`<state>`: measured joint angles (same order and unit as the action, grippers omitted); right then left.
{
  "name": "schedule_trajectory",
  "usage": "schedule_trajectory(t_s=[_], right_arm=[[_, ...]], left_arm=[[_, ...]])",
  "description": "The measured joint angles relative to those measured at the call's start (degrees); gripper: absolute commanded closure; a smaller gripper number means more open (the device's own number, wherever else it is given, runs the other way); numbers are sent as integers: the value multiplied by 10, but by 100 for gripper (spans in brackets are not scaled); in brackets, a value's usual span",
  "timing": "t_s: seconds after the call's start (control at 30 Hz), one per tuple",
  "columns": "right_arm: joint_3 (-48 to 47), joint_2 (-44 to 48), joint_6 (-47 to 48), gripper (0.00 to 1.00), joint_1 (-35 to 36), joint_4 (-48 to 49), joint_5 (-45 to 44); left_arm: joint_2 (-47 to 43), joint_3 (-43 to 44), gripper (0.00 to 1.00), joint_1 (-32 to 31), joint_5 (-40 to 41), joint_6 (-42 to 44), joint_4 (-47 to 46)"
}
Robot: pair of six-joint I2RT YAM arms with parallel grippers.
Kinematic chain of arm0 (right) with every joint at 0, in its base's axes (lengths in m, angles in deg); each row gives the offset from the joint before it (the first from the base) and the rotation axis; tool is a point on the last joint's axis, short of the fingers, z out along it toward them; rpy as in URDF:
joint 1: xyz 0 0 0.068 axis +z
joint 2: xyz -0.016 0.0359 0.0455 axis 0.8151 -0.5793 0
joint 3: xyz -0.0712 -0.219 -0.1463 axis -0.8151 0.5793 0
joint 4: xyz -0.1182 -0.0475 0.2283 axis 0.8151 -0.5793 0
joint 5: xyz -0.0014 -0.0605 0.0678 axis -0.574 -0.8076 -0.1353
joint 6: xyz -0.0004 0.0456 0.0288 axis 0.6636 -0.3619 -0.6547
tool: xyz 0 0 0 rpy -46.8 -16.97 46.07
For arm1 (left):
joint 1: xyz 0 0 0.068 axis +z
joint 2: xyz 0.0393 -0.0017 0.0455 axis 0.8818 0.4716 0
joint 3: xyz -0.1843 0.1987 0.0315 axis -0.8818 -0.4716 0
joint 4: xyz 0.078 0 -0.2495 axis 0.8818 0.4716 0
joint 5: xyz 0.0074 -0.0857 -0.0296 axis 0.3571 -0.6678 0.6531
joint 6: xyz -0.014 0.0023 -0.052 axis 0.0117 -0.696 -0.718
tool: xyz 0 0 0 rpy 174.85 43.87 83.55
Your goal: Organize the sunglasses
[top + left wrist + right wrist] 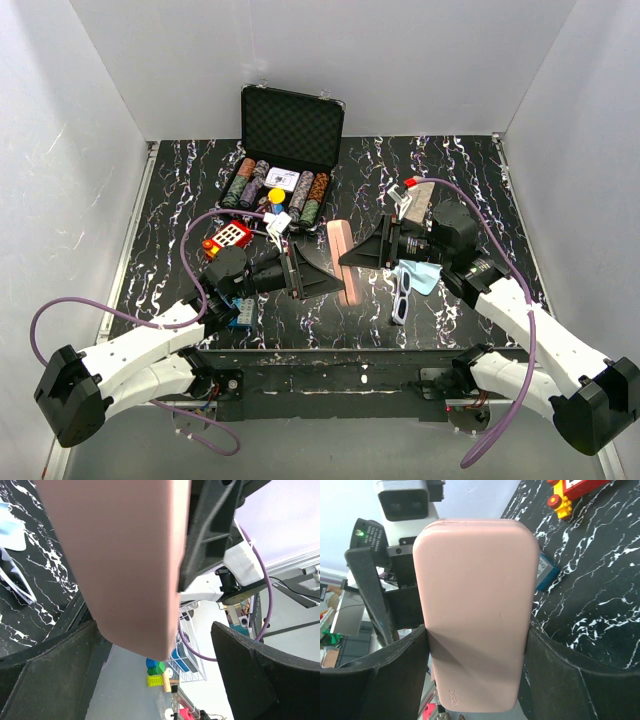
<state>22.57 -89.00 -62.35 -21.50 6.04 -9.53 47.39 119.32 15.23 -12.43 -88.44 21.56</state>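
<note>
One pair of white-framed, dark-lensed sunglasses (400,292) lay on the black marbled table (200,180), near the right gripper (352,257) but outside its fingers. That gripper clamped a pink oblong case (343,238). Only the right wrist view showed both fingers against its sides. The left gripper (330,277) stood wide open, facing the case. Both arms reached inward toward each other.

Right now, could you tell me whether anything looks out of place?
The pink case is held on edge mid-table, clamped in the right gripper; the white sunglasses lie loose by a blue cloth.
</note>
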Motion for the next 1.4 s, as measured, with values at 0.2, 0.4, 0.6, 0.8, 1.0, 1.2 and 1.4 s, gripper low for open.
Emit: schedule_trajectory(t_s=[0.2,0.4,0.6,0.8,1.0,1.2,1.4], right_arm=[[3,-4,-32,82,16,48,22],[30,-4,-67,89,23,102,50],[31,-5,-73,99,30,119,61],[38,-5,-89,99,32,147,78],[38,-5,-106,99,34,171,100],[46,-5,-115,99,33,198,117],[62,-9,-126,99,26,227,125]], left_arm=[[9,0,2,0,12,2,21],[13,-12,18,-1,10,-17,-17],[10,-22,53,-4,0,-29,-55],[-19,-33,64,-7,9,-23,-42],[-56,-55,70,-10,25,-24,-46],[-89,-85,92,-10,44,-36,-60],[-99,-101,100,-10,52,-52,-54]])
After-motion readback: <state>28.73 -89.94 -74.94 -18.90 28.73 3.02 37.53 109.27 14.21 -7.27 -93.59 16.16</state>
